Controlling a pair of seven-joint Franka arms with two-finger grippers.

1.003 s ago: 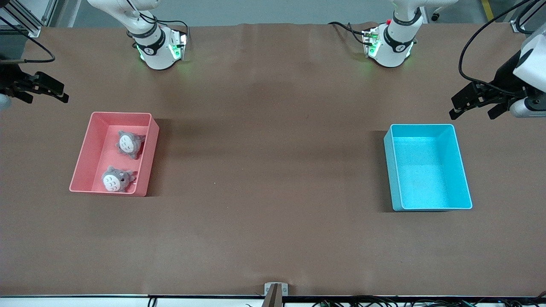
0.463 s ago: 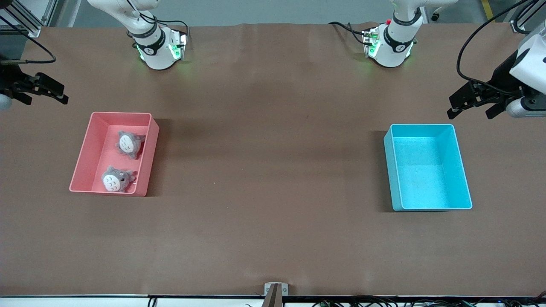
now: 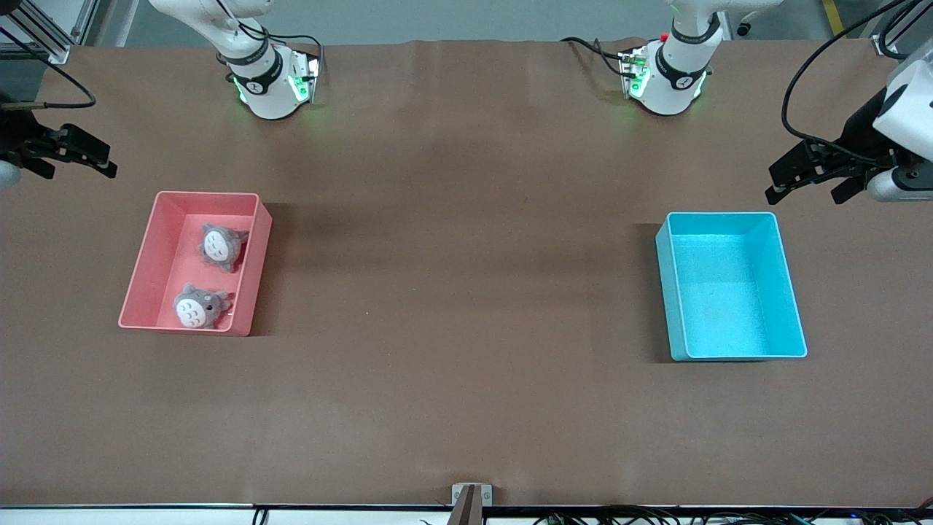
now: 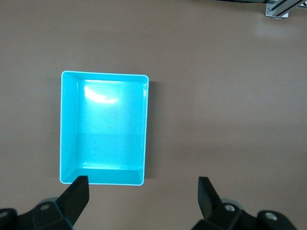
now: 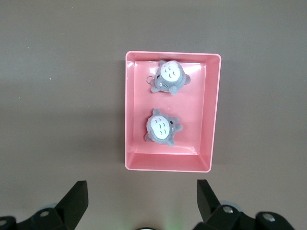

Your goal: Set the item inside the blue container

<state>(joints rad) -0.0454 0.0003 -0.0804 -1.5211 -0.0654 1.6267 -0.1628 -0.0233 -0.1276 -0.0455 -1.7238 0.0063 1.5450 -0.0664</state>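
Both my hands hang released, right hand (image 3: 76, 157) above the table by the pink bin (image 3: 251, 270) of two plush toys (image 3: 219, 246), left hand (image 3: 809, 177) beside the empty blue container (image 3: 665, 292), ready to receive.

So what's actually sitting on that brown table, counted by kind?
Plastic rectangular bins: 2, one pink bin toward the right arm's end and one light-blue container toward the left arm's end.
Small grey-and-white plush toys: 2, the toy nearer the front camera and the toy farther from it, both inside the pink one.
Total: 4 things.
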